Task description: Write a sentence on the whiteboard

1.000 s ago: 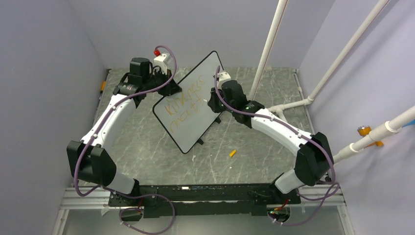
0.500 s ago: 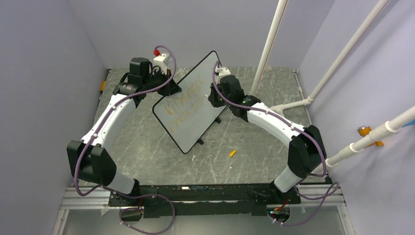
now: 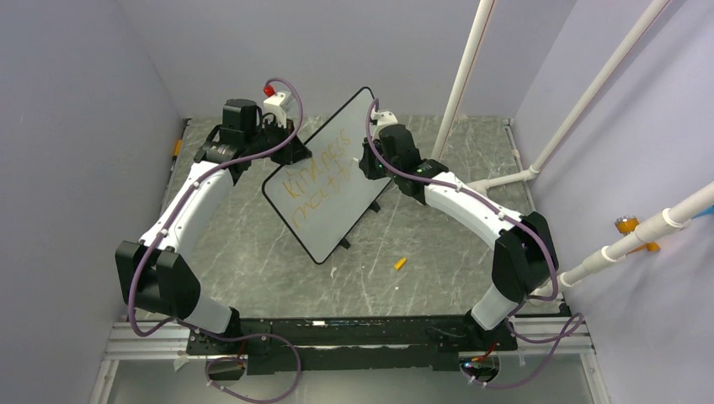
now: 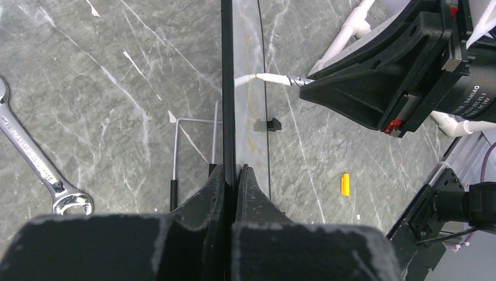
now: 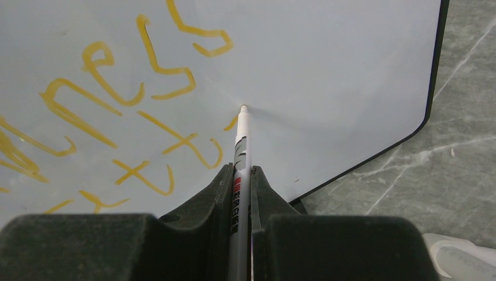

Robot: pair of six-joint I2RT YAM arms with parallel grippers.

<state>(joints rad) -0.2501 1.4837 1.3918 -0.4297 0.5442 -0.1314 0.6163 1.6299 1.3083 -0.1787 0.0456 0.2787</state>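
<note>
Well, you had the whiteboard (image 3: 337,217) standing tilted on the grey table (image 3: 253,252), between your two arms. Your left gripper (image 4: 230,171) was pinched tight on the board's black edge, with the frame sandwiched between both fingers. Your right gripper (image 5: 241,171) was clamped on a slim white marker (image 5: 241,132), and its tip touched the white surface just right of the second line of writing. The sentence (image 3: 318,178) ran in orange-yellow strokes across the board's upper half. A small orange cap (image 3: 400,263) lay on the table near the board's foot. A wrench (image 4: 35,158) lay on the side of the board away from the marker.
</note>
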